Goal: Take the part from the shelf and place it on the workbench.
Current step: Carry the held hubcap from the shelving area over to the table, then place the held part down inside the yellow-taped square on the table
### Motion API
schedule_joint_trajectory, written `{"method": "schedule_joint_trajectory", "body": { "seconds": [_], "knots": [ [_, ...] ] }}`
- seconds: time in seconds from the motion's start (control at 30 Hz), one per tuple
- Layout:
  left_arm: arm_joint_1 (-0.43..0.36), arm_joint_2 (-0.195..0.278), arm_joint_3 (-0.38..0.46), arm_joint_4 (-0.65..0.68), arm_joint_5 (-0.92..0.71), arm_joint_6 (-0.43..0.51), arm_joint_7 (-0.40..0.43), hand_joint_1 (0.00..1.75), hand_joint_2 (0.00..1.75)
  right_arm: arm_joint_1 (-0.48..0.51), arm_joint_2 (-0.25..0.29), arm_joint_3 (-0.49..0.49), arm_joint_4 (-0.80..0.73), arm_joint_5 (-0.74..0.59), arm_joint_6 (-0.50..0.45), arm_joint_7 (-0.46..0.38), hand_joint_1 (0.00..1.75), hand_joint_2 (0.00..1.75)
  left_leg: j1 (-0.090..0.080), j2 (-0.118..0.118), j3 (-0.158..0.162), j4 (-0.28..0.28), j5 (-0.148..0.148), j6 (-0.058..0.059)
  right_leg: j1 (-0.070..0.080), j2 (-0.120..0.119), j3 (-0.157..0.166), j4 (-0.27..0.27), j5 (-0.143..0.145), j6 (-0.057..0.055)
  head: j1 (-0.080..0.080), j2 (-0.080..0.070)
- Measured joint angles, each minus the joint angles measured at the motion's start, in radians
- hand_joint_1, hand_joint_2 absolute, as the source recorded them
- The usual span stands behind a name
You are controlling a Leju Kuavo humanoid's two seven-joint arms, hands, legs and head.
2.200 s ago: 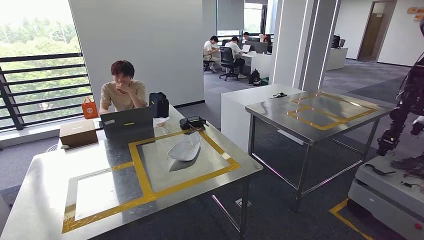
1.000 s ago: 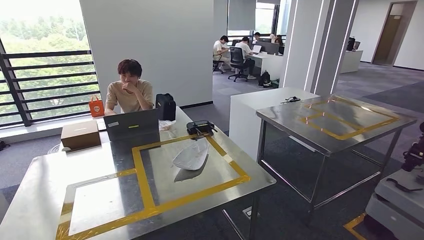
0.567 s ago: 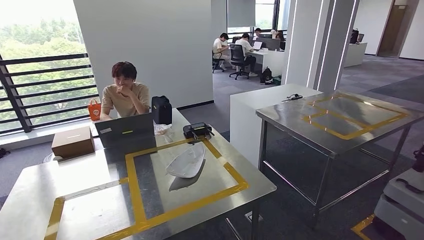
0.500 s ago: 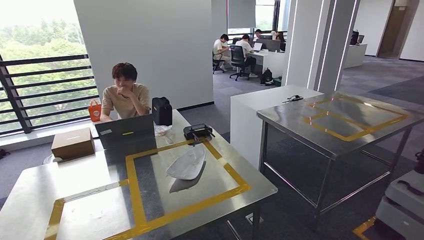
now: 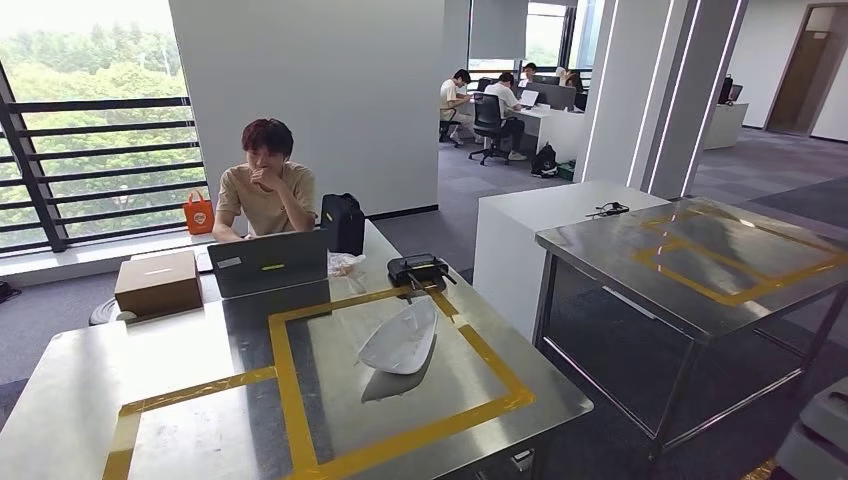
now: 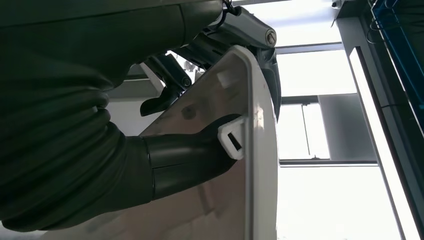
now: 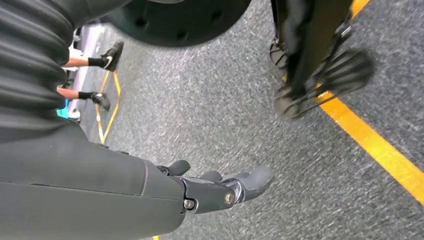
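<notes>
While I look across an open office with grey carpet, tall windows onto green trees and white pillars, the nearest steel workbench [image 5: 200,390] spreads below me, marked with yellow tape [image 5: 290,390] in rectangles. To my right stands a second steel table [image 5: 700,270] with the same yellow tape, and a white counter [image 5: 520,225] sits between the 2. A person [image 5: 265,190] sits at the far edge of the near workbench behind a grey laptop [image 5: 268,262], with a cardboard box [image 5: 158,282] beside it, a black bag [image 5: 343,222] and a small orange bag [image 5: 199,213] nearby. More people work at desks deep in the room. Inside the larger taped rectangle lies a white curved shell [image 5: 400,342], and a black device [image 5: 418,268] sits just beyond it.

My left hand [image 6: 165,150] grips the part [image 6: 235,165], a pale flat panel with a raised rim and small clips, my thumb pressed across its face. My right hand [image 7: 220,187] hangs over the carpet beside a yellow floor line [image 7: 380,150], fingers loosely apart and holding nothing.
</notes>
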Motion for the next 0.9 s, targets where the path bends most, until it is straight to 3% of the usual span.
{"method": "schedule_joint_trajectory", "body": {
  "seconds": [0.07,0.13,0.23,0.3,0.43,0.47,0.5,0.57,0.63,0.73,0.8,0.83,0.9],
  "knots": [
    [-0.001,-0.001,0.0,0.001,-0.001,0.0,0.0,1.75,1.75,0.003,-0.001,0.0,0.0,0.0,0.0,-0.001,0.0,1.75,-0.003,-0.002,0.023,0.001,-0.017,-0.002,0.008,0.001,0.028,-0.128,0.101,-0.017,0.0,0.0],
    [-0.002,-0.002,-0.001,0.002,-0.004,0.0,0.0,1.75,1.75,0.003,-0.003,0.0,0.0,0.0,0.0,-0.004,0.0,1.75,-0.005,-0.004,0.033,-0.001,-0.032,-0.011,0.017,0.004,0.049,-0.207,0.141,-0.03,-0.001,0.0],
    [-0.002,-0.001,-0.002,0.005,-0.007,0.0,0.001,1.75,1.75,0.002,-0.003,0.0,0.0,0.0,0.0,-0.006,0.0,1.75,-0.007,-0.007,0.045,0.006,-0.035,-0.031,0.014,0.007,0.071,-0.23,0.147,-0.043,-0.002,0.0],
    [-0.007,0.003,-0.002,0.008,-0.008,-0.001,0.0,1.75,1.75,0.002,-0.001,0.0,0.0,0.0,-0.001,-0.006,0.0,1.75,-0.006,-0.005,0.032,0.05,-0.047,-0.039,0.008,0.005,0.093,-0.24,0.148,-0.051,-0.004,0.0],
    [-0.016,0.004,-0.003,0.024,-0.009,-0.003,0.001,1.75,1.75,-0.002,-0.001,-0.001,0.0,-0.001,-0.002,-0.003,0.0,1.75,0.003,-0.003,-0.107,0.25,-0.123,-0.06,0.002,0.006,0.111,-0.244,0.133,-0.056,-0.006,0.0],
    [-0.016,0.004,-0.003,0.029,-0.009,-0.003,0.001,1.75,1.75,-0.001,-0.001,-0.001,0.0,-0.002,-0.004,-0.001,0.0,1.75,0.006,-0.003,-0.123,0.256,-0.116,-0.063,0.002,0.006,0.118,-0.244,0.127,-0.055,-0.007,0.0],
    [-0.017,0.004,-0.005,0.034,-0.01,-0.004,0.0,1.75,1.75,0.0,0.0,-0.001,0.0,-0.004,-0.005,0.003,0.0,1.75,0.008,-0.003,-0.123,0.228,-0.084,-0.065,0.0,0.007,0.126,-0.243,0.12,-0.052,-0.007,0.0],
    [-0.025,0.004,-0.01,0.046,-0.014,-0.005,-0.001,1.75,1.75,0.002,0.0,-0.002,0.0,-0.007,-0.006,0.008,0.0,1.75,0.012,-0.002,-0.089,0.108,0.009,-0.068,-0.003,0.007,0.141,-0.239,0.105,-0.043,-0.007,0.0],
    [-0.037,0.003,-0.017,0.063,-0.018,-0.005,-0.003,1.75,1.75,0.0,0.0,-0.002,0.0,-0.009,-0.007,0.01,0.0,1.75,0.01,0.003,-0.067,0.019,0.04,-0.062,-0.002,0.007,0.145,-0.234,0.094,-0.031,-0.008,0.0],
    [-0.049,0.002,-0.027,0.082,-0.022,-0.003,-0.004,1.75,1.75,-0.002,0.0,-0.003,0.0,-0.01,-0.008,0.014,0.0,1.75,0.008,0.007,-0.062,0.009,0.04,-0.035,0.002,0.006,0.144,-0.232,0.081,-0.013,-0.007,0.0],
    [-0.058,0.002,-0.033,0.092,-0.027,-0.003,-0.005,1.75,1.75,-0.002,0.0,-0.003,0.0,-0.01,-0.009,0.016,0.0,1.75,0.012,0.007,-0.055,0.008,0.041,-0.021,0.002,0.004,0.133,-0.198,0.062,-0.003,-0.005,0.001],
    [-0.064,0.001,-0.037,0.098,-0.031,-0.004,-0.004,1.75,1.75,-0.002,0.0,-0.004,0.0,-0.01,-0.01,0.016,0.0,1.75,0.012,0.007,-0.051,0.006,0.039,-0.016,0.001,0.003,0.11,-0.152,0.041,0.001,-0.004,0.001],
    [-0.081,0.0,-0.051,0.123,-0.044,-0.017,0.009,1.75,1.75,-0.002,0.0,-0.004,0.0,-0.01,-0.011,0.016,0.0,1.75,0.009,0.009,-0.046,0.007,0.033,-0.007,0.001,0.002,0.029,-0.016,-0.01,0.004,-0.002,0.001]
  ]
}}
